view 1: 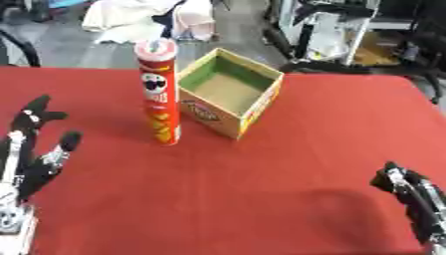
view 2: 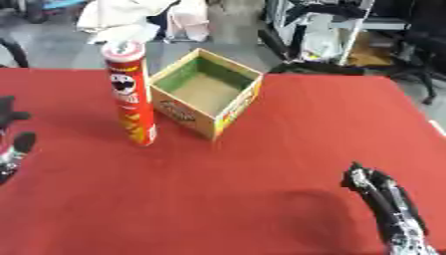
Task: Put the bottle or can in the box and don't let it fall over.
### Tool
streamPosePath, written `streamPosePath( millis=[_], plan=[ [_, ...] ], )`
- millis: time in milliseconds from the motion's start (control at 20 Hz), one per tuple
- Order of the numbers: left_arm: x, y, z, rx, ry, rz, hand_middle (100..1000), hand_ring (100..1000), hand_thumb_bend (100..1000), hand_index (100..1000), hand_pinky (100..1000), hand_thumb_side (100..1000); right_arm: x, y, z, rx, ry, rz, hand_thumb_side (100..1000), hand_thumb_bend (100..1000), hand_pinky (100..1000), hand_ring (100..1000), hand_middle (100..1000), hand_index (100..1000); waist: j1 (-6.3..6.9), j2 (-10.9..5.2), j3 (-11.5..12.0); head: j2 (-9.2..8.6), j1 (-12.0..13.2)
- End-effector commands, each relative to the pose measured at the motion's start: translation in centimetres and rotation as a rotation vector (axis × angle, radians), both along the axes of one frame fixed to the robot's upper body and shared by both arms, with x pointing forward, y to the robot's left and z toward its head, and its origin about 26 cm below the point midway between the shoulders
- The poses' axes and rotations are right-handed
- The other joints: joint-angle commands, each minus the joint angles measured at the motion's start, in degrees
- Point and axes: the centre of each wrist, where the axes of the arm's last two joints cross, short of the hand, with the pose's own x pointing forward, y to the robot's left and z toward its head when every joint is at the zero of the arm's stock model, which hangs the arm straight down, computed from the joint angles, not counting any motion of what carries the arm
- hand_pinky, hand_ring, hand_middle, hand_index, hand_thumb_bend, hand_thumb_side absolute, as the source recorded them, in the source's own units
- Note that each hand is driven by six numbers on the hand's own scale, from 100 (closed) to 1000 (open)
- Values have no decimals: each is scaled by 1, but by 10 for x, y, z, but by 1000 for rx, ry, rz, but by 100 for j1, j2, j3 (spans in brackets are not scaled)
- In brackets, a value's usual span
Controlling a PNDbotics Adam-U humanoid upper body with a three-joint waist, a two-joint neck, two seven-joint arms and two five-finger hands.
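A tall red crisps can [view 1: 160,93] stands upright on the red table, just left of an open cardboard box [view 1: 232,93] with a green inner rim and nothing inside. My left hand [view 1: 33,149] rests open at the left edge, fingers pointing up, well apart from the can. My right hand [view 2: 383,199] shows at the lower right, fingers straight and held together, far from the box. Neither hand touches anything.
The red tablecloth [view 1: 261,189] covers the whole table. Beyond the far edge are white cloth [view 1: 131,17], chair legs and metal frames on the floor.
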Motion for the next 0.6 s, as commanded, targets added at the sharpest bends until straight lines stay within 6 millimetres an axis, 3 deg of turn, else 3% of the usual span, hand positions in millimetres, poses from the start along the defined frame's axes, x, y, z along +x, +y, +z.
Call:
streamPosePath(
  millis=[50,350,600],
  plan=[
    [1,-1,7,13,-18,5,915,992,757,686,1000,705,2,-4,10,-16,-31,2,581,100,805,631,531,561,25,-52,-4,-42,-7],
    [5,-2,8,22,0,49,916,994,723,692,1000,708,2,-4,10,-18,-30,3,579,100,804,631,531,561,30,-62,-12,-41,4],
    [22,-5,13,42,7,46,916,994,718,698,1000,705,3,-4,10,-20,-28,8,581,100,804,631,531,561,28,-59,-4,-43,31]
  ],
)
